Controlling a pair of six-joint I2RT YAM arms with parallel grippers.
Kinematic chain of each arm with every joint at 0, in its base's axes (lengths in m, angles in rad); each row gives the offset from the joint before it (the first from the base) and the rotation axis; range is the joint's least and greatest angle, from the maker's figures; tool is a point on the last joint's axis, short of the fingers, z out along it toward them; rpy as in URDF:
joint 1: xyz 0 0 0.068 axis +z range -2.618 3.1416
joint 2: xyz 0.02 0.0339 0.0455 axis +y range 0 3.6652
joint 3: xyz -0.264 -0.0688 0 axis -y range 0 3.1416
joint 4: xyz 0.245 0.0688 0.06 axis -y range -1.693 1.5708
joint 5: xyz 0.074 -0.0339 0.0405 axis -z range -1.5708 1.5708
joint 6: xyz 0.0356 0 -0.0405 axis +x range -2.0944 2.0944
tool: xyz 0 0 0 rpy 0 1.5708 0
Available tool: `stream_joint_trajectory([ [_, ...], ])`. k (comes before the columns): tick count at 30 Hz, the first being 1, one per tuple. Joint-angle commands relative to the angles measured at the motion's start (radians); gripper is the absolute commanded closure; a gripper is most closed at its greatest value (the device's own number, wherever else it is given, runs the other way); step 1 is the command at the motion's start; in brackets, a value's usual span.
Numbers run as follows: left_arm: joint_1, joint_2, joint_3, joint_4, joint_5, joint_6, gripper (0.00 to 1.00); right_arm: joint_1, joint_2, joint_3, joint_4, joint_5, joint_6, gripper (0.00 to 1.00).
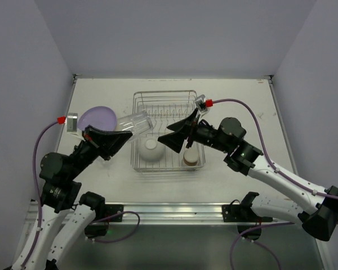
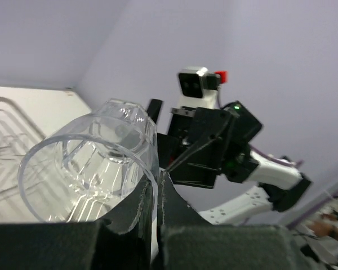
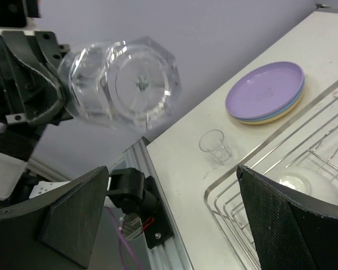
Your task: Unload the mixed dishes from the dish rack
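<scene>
Gripping the clear glass (image 1: 136,122) by its rim, left hand (image 1: 123,135) held it in the air over the dish rack's (image 1: 164,101) left edge. Right hand (image 1: 176,132) gaped wide, empty, above the rack. White bowl (image 1: 151,151) and brown cup (image 1: 190,158) sat along its near edge; plates (image 1: 98,118) were stacked by the counter's (image 1: 236,95) left edge.

- Top view: the left arm (image 1: 73,163) covers the near edge of the purple plate (image 1: 99,117); any plates beneath it cannot be made out.
- The right jaws leave the brown cup (image 1: 190,159) in view.
- Right wrist view: the white bowl (image 3: 293,183) sits half behind a jaw, and the rack (image 3: 321,152) runs off the frame.
- Left wrist view: the left jaws hide the near rim of the clear glass (image 2: 90,163).
</scene>
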Motion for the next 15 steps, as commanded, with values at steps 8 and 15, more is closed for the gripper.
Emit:
stream_joint_trajectory([
  [8, -0.005, 0.052, 0.219, -0.532, -0.383, 0.345, 1.0, -0.002, 0.042, 0.141, -0.225, 0.155, -0.071, 0.02],
  [15, -0.005, 0.228, 0.291, -0.69, -0.453, 0.512, 1.0, -0.002, 0.102, 0.213, -0.365, 0.253, -0.097, 0.02],
])
